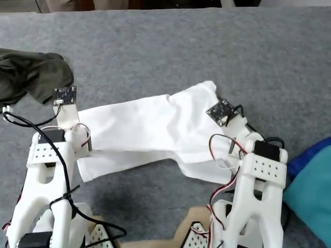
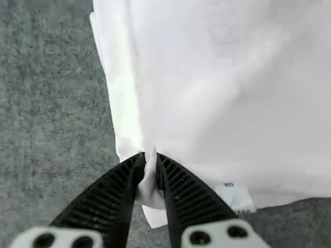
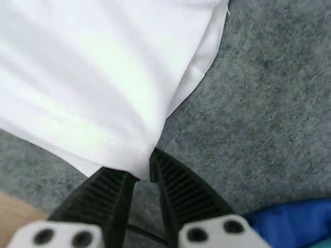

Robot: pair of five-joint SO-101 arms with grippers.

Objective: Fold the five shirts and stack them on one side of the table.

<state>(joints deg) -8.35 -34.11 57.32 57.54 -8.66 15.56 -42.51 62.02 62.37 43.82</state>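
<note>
The white shirt (image 1: 150, 129) lies partly folded as a long band across the middle of the grey counter (image 1: 181, 46), one end towards each arm. A small white tag (image 2: 235, 194) sticks out from under the shirt's edge just beside the left gripper (image 2: 150, 157); it carries a bit of dark print. Faint grey print also shows on the shirt.

The left gripper is pressed together on a pinch of the shirt's edge, with cloth bunched between its black ribbed fingers (image 2: 121, 191). At the shirt's opposite end the right gripper (image 3: 145, 165) pinches a folded corner of the shirt, and the cloth rises away from it in a smooth sheet.

Off the shirt's left-arm end, a dark green garment (image 1: 31, 77) sits crumpled on the counter, close to the shirt. Off the right-arm end, a blue and teal garment (image 1: 310, 181) lies near the shirt without touching it. Beyond the shirt's far edge, bare grey counter runs wide to the back. On the shirt's near side a tan board (image 1: 170, 240) lies between the arm bases.
</note>
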